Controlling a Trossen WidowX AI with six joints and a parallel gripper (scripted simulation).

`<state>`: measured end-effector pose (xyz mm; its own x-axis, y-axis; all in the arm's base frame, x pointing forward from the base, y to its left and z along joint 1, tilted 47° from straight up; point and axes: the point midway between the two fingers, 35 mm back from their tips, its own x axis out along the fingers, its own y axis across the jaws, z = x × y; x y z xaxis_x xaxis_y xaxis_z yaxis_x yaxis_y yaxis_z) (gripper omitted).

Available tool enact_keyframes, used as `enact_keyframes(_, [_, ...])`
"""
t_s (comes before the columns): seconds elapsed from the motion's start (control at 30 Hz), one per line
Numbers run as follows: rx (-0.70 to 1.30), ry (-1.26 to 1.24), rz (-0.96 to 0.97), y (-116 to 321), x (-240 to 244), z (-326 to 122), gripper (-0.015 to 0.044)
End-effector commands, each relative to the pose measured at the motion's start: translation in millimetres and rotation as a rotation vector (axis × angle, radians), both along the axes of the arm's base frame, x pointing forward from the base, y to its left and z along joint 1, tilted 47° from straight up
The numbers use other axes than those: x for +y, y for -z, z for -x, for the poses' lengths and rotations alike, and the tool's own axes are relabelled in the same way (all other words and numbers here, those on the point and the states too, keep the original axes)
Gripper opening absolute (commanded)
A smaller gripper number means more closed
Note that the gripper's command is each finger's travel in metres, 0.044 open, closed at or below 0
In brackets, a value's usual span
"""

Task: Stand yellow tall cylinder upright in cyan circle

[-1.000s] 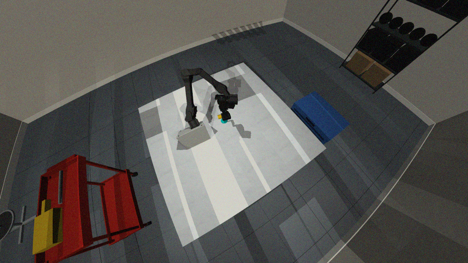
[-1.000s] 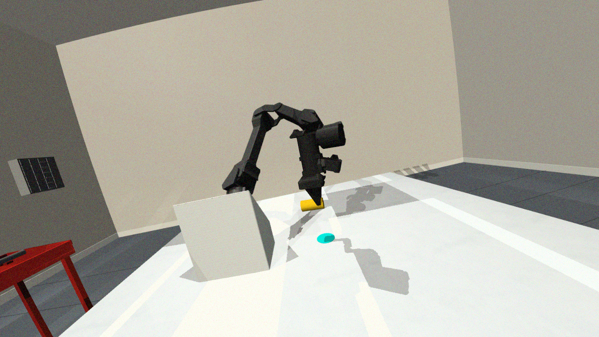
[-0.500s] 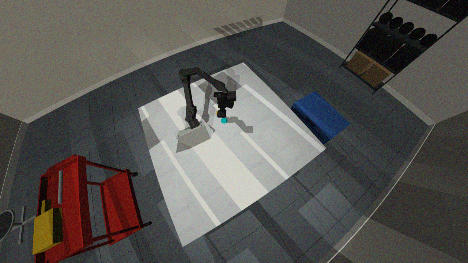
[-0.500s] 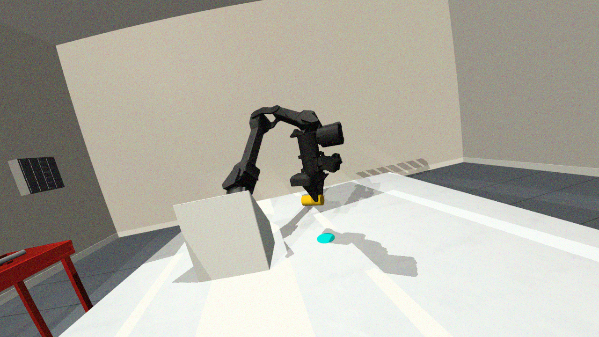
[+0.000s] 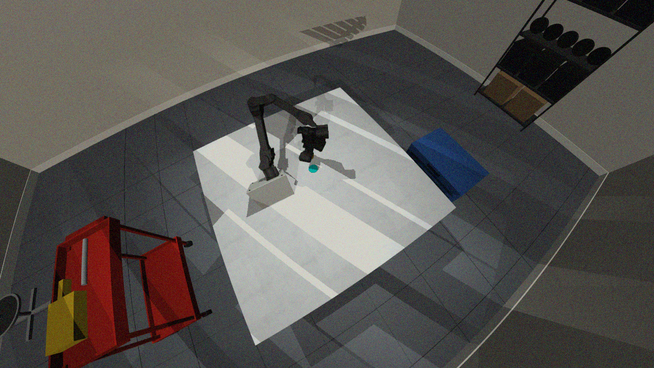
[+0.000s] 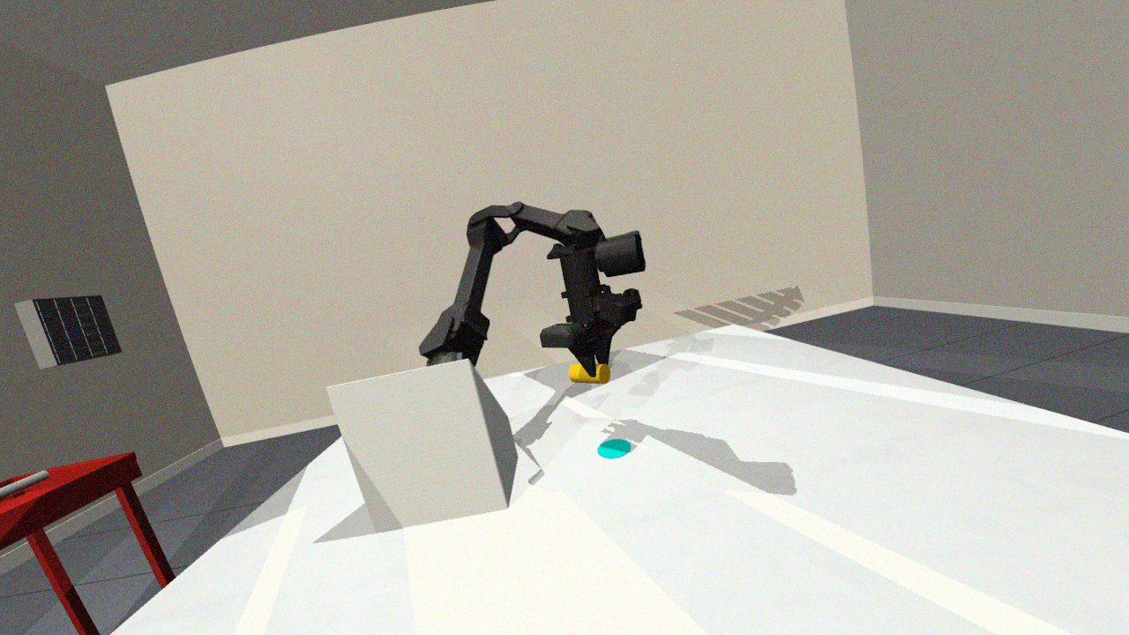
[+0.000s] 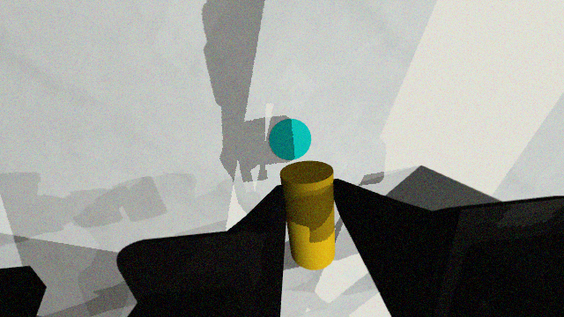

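The yellow tall cylinder (image 6: 579, 373) (image 7: 312, 220) is held lying roughly level above the white table top (image 5: 366, 205) (image 6: 789, 552). My gripper (image 6: 598, 372) (image 7: 307, 188) is shut on it, with one finger on each side. In the wrist view its near end face points up the picture, toward the circle. The flat cyan circle (image 5: 313, 168) (image 6: 614, 448) (image 7: 290, 139) lies on the table top, partly in shadow. The cylinder is off to one side of it, further back in the exterior view. In the top view the hand hides most of the cylinder.
The pale base block (image 5: 272, 194) (image 6: 418, 442) of the arm stands left of the circle. A red cart (image 5: 98, 274) (image 6: 71, 489) stands off the table's left side. A blue box (image 5: 448, 160) and brown boxes (image 5: 503, 87) on a shelf are at the right in the top view.
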<state>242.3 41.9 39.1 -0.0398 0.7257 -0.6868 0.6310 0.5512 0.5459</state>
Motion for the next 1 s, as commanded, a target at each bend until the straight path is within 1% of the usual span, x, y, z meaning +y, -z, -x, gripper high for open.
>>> enact_keyframes(0.0, [0.009, -0.002, 0.024, 1, 1, 2, 0.0105])
enact_keyframes(0.97, [0.052, -0.044, 0.225, 16, 9, 18, 0.0105])
